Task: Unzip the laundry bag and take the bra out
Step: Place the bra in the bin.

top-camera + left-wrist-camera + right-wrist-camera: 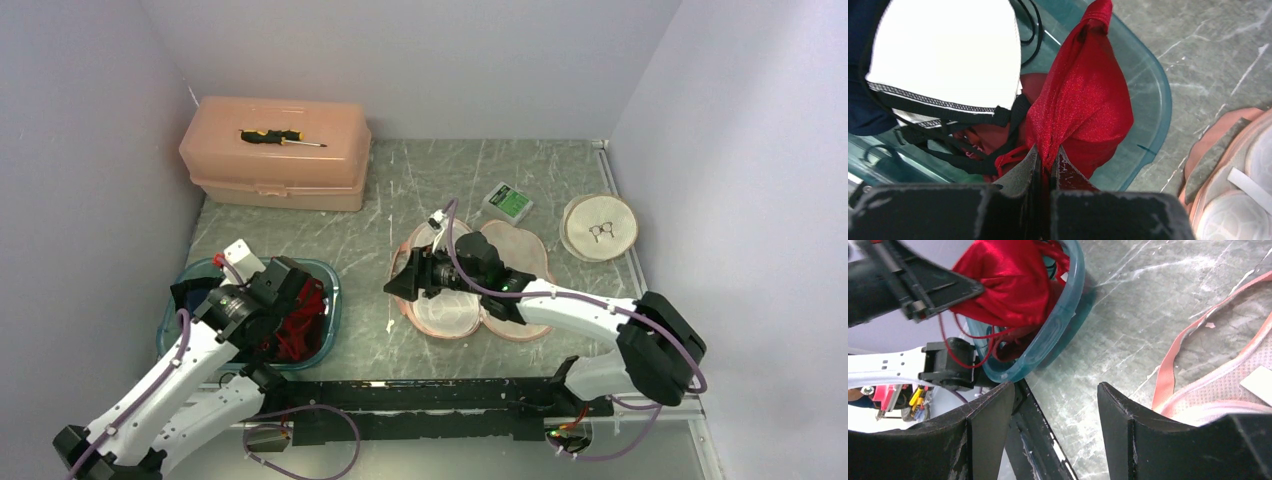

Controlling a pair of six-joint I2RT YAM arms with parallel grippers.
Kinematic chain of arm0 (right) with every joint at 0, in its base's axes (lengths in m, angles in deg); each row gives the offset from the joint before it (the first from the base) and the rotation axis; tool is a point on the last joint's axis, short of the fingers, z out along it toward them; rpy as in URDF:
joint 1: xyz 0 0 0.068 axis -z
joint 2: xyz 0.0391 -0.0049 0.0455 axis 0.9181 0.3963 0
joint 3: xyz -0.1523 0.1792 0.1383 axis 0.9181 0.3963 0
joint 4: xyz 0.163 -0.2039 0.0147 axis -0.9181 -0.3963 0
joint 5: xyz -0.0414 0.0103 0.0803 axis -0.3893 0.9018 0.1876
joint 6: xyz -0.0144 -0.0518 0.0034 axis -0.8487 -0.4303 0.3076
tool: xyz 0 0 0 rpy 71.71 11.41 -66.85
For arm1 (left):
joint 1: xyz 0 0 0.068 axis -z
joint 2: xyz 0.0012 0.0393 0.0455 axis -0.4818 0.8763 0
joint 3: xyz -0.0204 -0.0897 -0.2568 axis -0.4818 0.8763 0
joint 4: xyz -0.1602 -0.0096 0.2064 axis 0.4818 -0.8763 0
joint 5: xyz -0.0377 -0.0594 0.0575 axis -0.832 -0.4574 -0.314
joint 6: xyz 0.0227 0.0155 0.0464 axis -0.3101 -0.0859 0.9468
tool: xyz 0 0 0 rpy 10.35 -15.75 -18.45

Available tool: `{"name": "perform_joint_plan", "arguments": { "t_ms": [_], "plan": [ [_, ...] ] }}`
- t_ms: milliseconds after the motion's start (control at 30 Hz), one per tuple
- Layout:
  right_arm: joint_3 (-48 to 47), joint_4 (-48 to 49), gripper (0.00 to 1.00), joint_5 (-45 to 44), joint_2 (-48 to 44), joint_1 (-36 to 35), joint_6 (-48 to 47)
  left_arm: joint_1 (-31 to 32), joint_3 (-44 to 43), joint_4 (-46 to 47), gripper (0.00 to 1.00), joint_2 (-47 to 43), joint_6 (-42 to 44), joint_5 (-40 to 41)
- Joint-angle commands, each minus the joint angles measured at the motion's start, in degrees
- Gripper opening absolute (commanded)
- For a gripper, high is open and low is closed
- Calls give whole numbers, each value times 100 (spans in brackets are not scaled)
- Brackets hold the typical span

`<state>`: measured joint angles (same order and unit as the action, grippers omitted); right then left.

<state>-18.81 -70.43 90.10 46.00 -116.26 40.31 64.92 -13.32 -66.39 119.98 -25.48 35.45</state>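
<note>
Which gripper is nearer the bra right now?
Left. The left gripper is shut on the bra, holding it over the teal bin; the right gripper is open at the laundry bag's edge, apart from the bra.

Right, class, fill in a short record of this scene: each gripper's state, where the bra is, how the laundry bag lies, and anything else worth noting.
Left gripper: shut on the bra
Bra position: red, bunched, held over the teal bin
Right gripper: open, holding nothing, at the left edge of the laundry bag
Laundry bag state: pink mesh, lying spread open
Bin contents: white and dark garments with black straps
Other items: peach toolbox at the back left, screwdriver on its lid
</note>
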Motion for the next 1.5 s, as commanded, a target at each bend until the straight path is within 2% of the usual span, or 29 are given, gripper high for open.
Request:
{"name": "perform_joint_plan", "arguments": {
  "t_ms": [0, 100, 300, 433, 533, 600, 700, 733, 833, 900, 1033, 1133, 1233, 1300, 1367, 1400, 1467],
  "plan": [
    [224, 218, 66, -91, -505, -20, -32, -410, 474, 1085, 3, -49, 174, -601],
    [365, 119, 66, -57, -794, -22, -55, -566, 777, 1575, 3, -91, 420, -928],
    [643, -151, 67, -134, -1447, -28, -90, -948, 1144, 1502, 3, -27, 59, -985],
    [749, -278, 68, -223, -1701, -23, -112, -1287, 1233, 1302, 5, 429, -232, -1026],
    [798, -377, 68, -264, -1828, -24, -165, -1395, 1209, 1274, 19, 622, -299, -1213],
    [799, -449, 68, -313, -1919, -27, -215, -1397, 1083, 1242, 32, 530, -183, -1272],
    [772, -606, 69, -389, -2025, -25, -298, -1397, 726, 1026, 74, 224, 21, -1286],
    [748, -693, 69, -430, -2056, -20, -335, -1397, 573, 921, 82, 102, 99, -1289],
    [684, -865, 70, -563, -2165, -23, -458, -1397, -88, 344, 93, 7, 266, -1135],
    [640, -947, 70, -607, -2214, -20, -530, -1397, -538, -70, 94, -2, 372, -1018],
    [601, -1019, 70, -630, -2324, -22, -635, -1397, -1331, -591, 93, -78, 673, -964],
    [598, -1020, 70, -664, -2336, -18, -682, -1397, -1536, 256, 87, -88, 1463, -1994],
    [610, -1039, 70, -679, -2272, -22, -711, -1397, -1054, 1903, 64, 68, 1826, -3863],
    [671, -1031, 69, -704, -2284, -23, -714, -1397, -660, 2673, 36, 318, 1807, -4590],
    [759, -1035, 68, -746, -2343, -17, -696, -1395, -471, 2798, 10, 642, 1836, -4603],
    [808, -1051, 68, -767, -2379, -16, -686, -1403, -376, 2793, 4, 779, 1875, -4446],
    [906, -1071, 68, -823, -2464, -23, -680, -1508, -87, 2785, 3, 871, 1777, -4097]
  ]
}}
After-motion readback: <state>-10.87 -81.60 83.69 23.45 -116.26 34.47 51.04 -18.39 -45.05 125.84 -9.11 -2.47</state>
